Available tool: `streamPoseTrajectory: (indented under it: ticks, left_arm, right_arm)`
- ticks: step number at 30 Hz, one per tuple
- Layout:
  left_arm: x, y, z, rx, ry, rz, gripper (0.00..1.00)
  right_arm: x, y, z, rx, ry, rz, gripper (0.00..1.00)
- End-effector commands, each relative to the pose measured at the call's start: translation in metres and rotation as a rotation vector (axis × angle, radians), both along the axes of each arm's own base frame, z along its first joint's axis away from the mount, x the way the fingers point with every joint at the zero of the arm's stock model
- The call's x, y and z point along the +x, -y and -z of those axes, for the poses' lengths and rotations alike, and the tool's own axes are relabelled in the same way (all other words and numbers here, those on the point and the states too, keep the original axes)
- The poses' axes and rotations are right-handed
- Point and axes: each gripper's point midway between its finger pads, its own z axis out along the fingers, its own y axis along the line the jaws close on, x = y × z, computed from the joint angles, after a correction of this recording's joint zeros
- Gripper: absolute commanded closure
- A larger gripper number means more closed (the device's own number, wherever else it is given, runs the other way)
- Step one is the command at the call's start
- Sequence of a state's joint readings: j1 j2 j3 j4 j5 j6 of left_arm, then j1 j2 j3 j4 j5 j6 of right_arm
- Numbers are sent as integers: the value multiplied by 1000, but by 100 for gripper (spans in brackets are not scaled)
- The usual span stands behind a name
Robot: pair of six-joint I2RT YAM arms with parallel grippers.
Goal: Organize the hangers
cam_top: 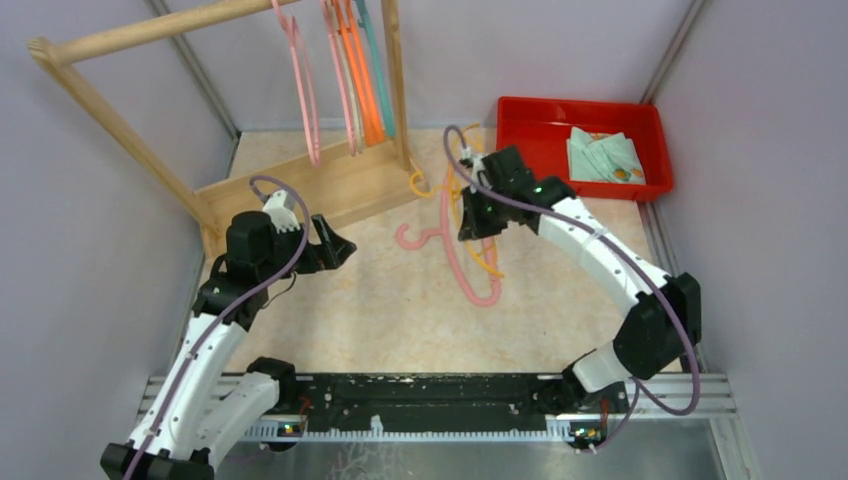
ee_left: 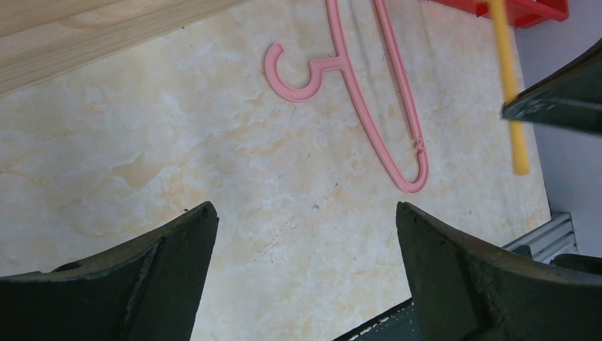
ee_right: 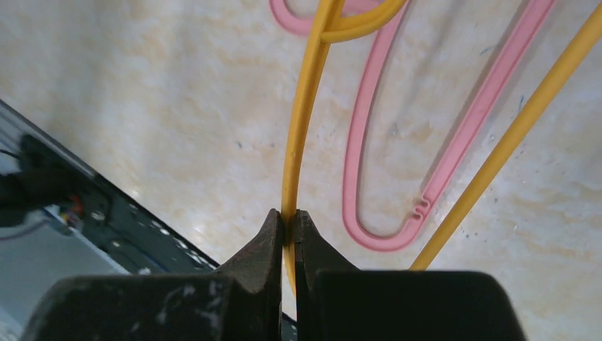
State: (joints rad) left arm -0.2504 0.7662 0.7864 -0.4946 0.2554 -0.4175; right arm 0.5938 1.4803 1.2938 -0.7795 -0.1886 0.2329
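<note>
Right gripper (ee_right: 287, 220) pinched tight on thin yellow plastic hanger (ee_right: 304, 106), smooth round rod, centre of top view
Flat-ribbed pink hanger (ee_left: 342, 64) lies on glossy marbled tabletop (ee_left: 142, 163), upper centre
Left gripper (ee_left: 305, 213) spread wide, holding nothing, open tabletop beneath
Other hangers (cam_top: 355, 80) hung on wooden rack (cam_top: 130, 35), upper left

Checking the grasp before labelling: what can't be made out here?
- Top view: right gripper on yellow hanger, hidden under its wrist.
- Top view: hung hangers, hooks cut by top edge.
- Top view: bin contents, too small.
- Left wrist: pink hanger, far end cut off.
</note>
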Motion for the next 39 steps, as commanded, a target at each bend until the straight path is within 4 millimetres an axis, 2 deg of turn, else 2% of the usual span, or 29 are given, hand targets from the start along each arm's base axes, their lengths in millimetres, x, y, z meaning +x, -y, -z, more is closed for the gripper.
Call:
streamPoseTrajectory:
  ticks: [1,3,5,10,14,17,21,22,30,33,39]
  left_arm:
    - [9,0,-14,2,56,3,0]
    - [10,0,-15,5,60,3,0]
    - [12,0,-17,3,64,1,0]
    - [17,3,-21,9,68,16,0]
    - [21,4,-25,29,74,31,0]
    - [24,2,-25,43,79,26,0]
    - [25,5,-22,30,73,34,0]
    - [26,6,-21,27,71,36,0]
    - [30,7,-27,46,92,52,0]
    - [30,7,-27,42,95,54,0]
    - [27,8,-25,24,102,53,0]
  right_arm:
    - [17,6,-70,260,-6,58,100]
    - [25,9,-84,340,-19,88,100]
    - [30,3,-99,465,-48,89,100]
    - [52,-18,-160,784,-65,34,100]
    - [52,-29,-209,918,-88,-37,100]
    - [42,-32,-232,992,-142,-83,100]
    - [23,-31,-252,1103,-236,-120,100]
    - [17,-30,-265,1147,-219,-161,100]
    - [-28,-16,-324,1300,-334,-274,100]
    - [-37,-12,-337,1282,-342,-275,100]
    - [-46,-10,-344,1265,-353,-280,100]
